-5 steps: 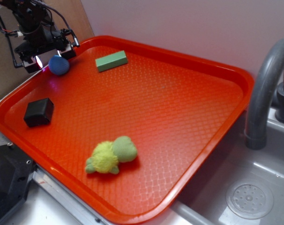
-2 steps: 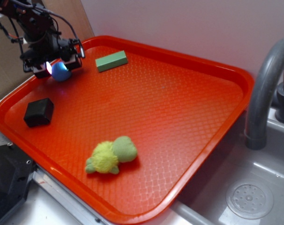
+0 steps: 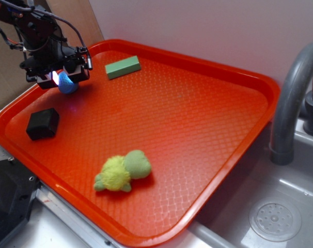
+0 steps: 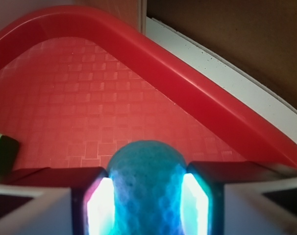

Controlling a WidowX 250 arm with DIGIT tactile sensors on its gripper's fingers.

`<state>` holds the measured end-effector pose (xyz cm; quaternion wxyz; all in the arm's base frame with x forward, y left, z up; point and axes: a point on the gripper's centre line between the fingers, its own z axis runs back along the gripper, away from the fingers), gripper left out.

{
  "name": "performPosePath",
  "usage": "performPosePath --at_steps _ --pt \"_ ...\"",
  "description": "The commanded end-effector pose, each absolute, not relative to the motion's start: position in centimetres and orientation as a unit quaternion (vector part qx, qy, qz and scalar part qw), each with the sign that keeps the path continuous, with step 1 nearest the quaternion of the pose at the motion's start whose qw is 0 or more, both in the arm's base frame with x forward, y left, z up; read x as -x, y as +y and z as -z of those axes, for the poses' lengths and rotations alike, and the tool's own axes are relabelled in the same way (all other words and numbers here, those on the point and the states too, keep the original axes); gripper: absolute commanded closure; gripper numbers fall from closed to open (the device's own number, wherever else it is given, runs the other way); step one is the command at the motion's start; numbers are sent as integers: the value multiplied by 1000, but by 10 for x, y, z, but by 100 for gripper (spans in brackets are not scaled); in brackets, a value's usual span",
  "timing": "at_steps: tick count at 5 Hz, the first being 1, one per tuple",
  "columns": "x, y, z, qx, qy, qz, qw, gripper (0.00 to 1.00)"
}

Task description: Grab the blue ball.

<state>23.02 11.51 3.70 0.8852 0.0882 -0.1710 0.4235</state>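
Since a moment ago the black end effector (image 3: 66,77) has closed in on the small bumpy blue ball (image 4: 146,188), now pinched between both glowing pads (image 4: 102,205), near the far left corner of the orange plastic tray (image 3: 223,77).

blue ball (image 4: 146,188) cropped at wrist view's bottom, faucet (image 3: 296,98) cut off right

So everything sits on the tray (image 3: 239,150). The blue ball (image 3: 68,83) is in the far left corner, wedged between the fingers of the gripper (image 3: 62,77). The block (image 3: 122,66) lies just right of that along the back edge. The cube (image 3: 42,124) sits nearer, left side. The plush toy (image 3: 122,171) is up front. A faucet (image 3: 293,98) stands right of the tray, over the sink (image 3: 270,206).
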Motion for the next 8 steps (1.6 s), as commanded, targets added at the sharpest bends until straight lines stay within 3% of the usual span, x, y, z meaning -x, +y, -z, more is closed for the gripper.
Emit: performPosePath --at_steps 1,4,5,6,7,8 --pt "-224 115 -49 -90 -192 -412 886 100" --pt "-223 118 -53 -91 -183 -414 887 100" --pt "-217 110 -94 -63 -119 -414 900 100" --pt "-201 89 -143 15 -27 -441 897 100" --pt "-187 55 -190 55 -74 -350 932 100" --pt "-174 19 -236 37 -135 -268 953 100"
